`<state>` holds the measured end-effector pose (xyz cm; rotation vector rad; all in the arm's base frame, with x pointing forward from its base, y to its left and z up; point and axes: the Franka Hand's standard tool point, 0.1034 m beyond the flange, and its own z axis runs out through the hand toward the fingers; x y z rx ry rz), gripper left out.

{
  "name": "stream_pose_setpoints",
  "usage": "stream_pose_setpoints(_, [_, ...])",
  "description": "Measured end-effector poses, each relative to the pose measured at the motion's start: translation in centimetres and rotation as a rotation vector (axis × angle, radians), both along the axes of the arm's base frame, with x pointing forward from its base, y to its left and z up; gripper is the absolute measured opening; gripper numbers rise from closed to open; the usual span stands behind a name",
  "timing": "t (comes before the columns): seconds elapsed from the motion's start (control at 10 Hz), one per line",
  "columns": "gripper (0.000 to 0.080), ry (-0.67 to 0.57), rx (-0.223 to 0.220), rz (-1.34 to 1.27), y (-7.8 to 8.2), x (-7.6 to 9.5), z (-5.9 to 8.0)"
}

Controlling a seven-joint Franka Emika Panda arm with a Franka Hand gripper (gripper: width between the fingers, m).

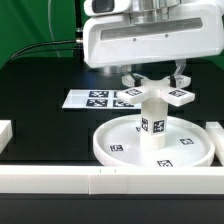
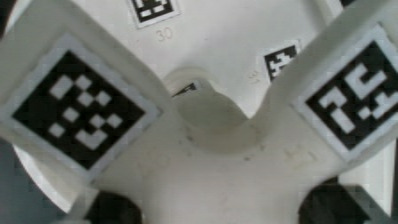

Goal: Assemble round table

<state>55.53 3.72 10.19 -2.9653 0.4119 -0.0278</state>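
The large rimmed round disc (image 1: 115, 148) lies flat on the table near the front. The short thick leg (image 1: 153, 122) stands upright at its middle. The small cross-shaped piece (image 1: 148, 94) sits on top of the leg. My gripper (image 1: 154, 80) comes straight down over it, with one finger on each side of the piece, shut on it. In the wrist view the cross-shaped piece (image 2: 214, 130) fills the picture with two tagged arms. The dark fingertips (image 2: 118, 206) press its sides, and the gripper (image 2: 228, 206) is centred on it. The disc (image 2: 222, 35) shows beyond.
The marker board (image 1: 92, 99) lies flat behind the disc toward the exterior view's left. Long white border rails run along the front (image 1: 100, 181), the left (image 1: 5, 132) and the right (image 1: 215, 135) of the black table.
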Motion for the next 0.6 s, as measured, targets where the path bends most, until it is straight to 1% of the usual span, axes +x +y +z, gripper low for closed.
stream_pose_setpoints(0.2, [0.0442, 0.017, 0.033, -0.209, -0.07, -0.19, -0.03])
stream_pose_setpoints(0.5, [0.0442, 0.045, 0.044, -0.462, 0.01, -0.26, 0.00])
stream_pose_setpoints(0.6, [0.0442, 0.062, 0.058, -0.561, -0.04, -0.26, -0.01])
